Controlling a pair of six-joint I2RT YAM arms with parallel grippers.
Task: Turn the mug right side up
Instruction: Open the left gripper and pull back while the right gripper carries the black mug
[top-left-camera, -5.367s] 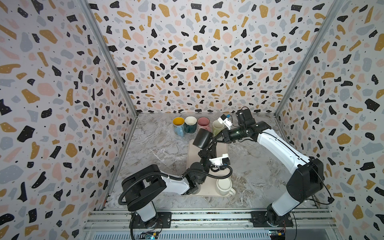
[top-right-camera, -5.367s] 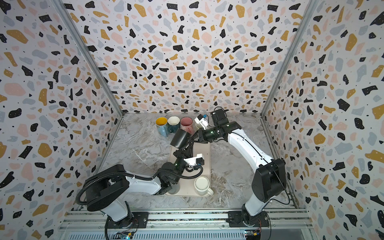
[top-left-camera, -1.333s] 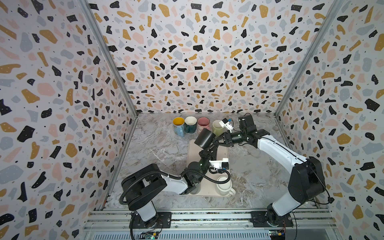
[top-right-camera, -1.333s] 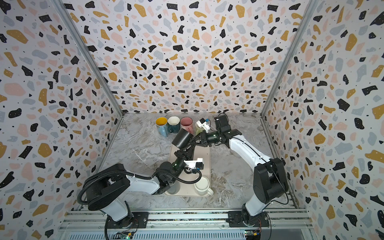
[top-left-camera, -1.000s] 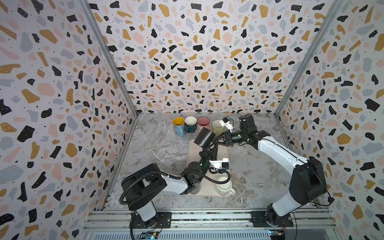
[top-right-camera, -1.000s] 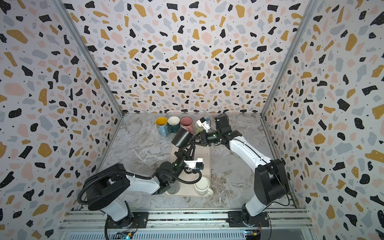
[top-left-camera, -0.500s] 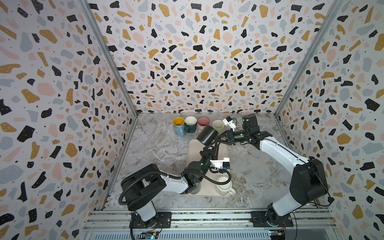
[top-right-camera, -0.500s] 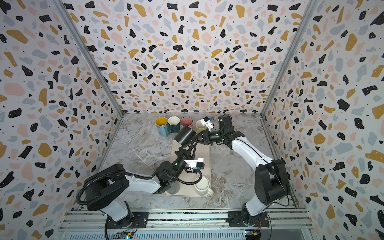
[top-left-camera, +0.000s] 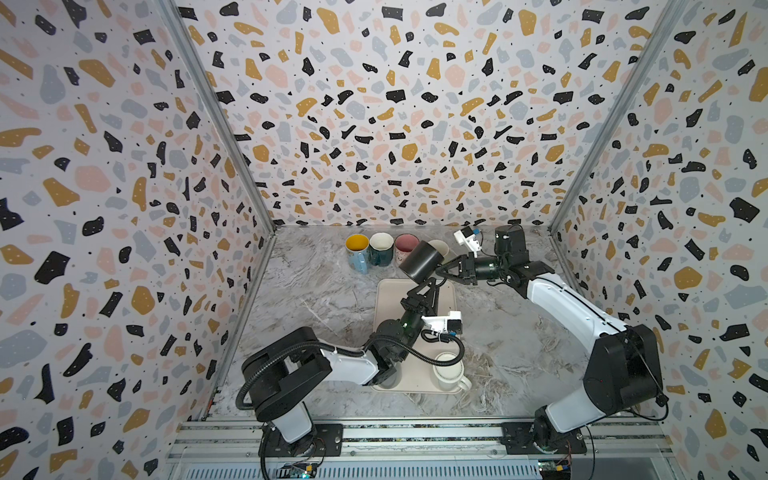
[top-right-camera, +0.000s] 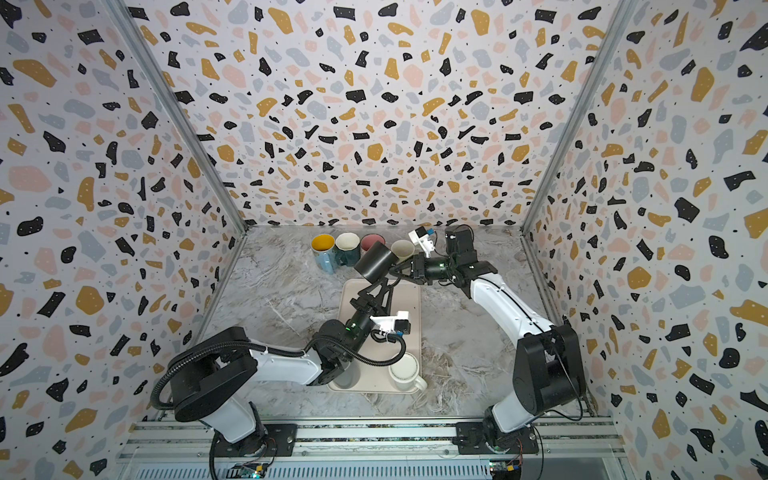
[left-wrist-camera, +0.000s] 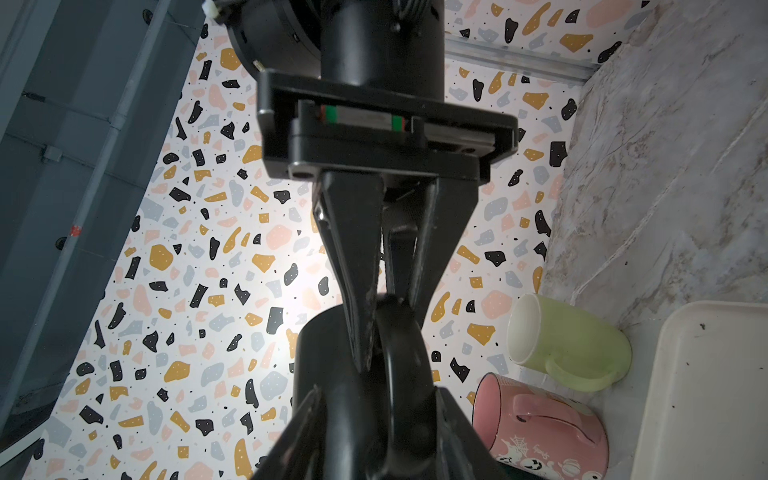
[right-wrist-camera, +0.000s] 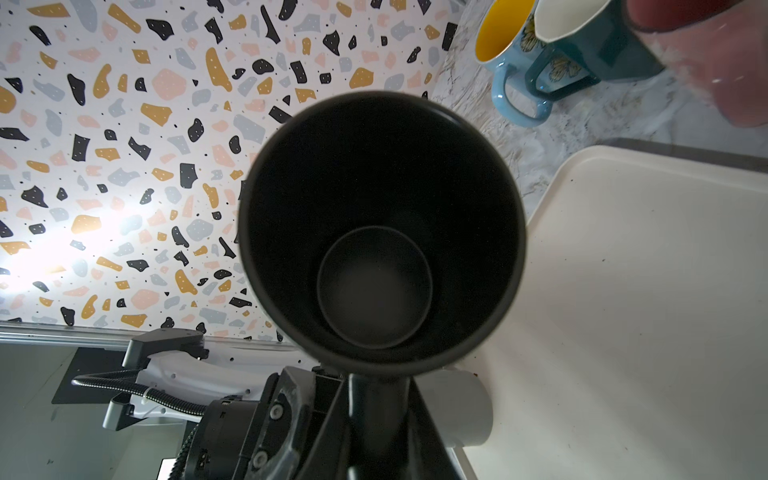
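Observation:
The black mug (top-left-camera: 419, 259) (top-right-camera: 376, 259) hangs in the air over the far end of the beige tray (top-left-camera: 386, 299), tilted on its side. Its mouth faces the right wrist camera, which looks straight into the black mug (right-wrist-camera: 380, 228). My right gripper (top-left-camera: 442, 270) (right-wrist-camera: 378, 415) is shut on the mug's handle. In the left wrist view the right gripper's fingers (left-wrist-camera: 357, 270) pinch that handle. My left gripper (top-left-camera: 430, 284) (left-wrist-camera: 374, 436) sits just under the mug, open, with a finger on each side of the handle.
A white mug (top-left-camera: 449, 370) stands upright on the tray's near end, and a pale mug (top-left-camera: 390, 378) sits partly under the left arm. Several mugs line the back: blue-and-yellow (top-left-camera: 357, 249), teal (top-left-camera: 381, 249), pink (left-wrist-camera: 540, 424), green (left-wrist-camera: 569, 345). Patterned walls close three sides.
The right gripper has lifted the black mug up and to the right, tipping its mouth towards the right arm. The left gripper's jaws have widened and it has stayed below the mug.

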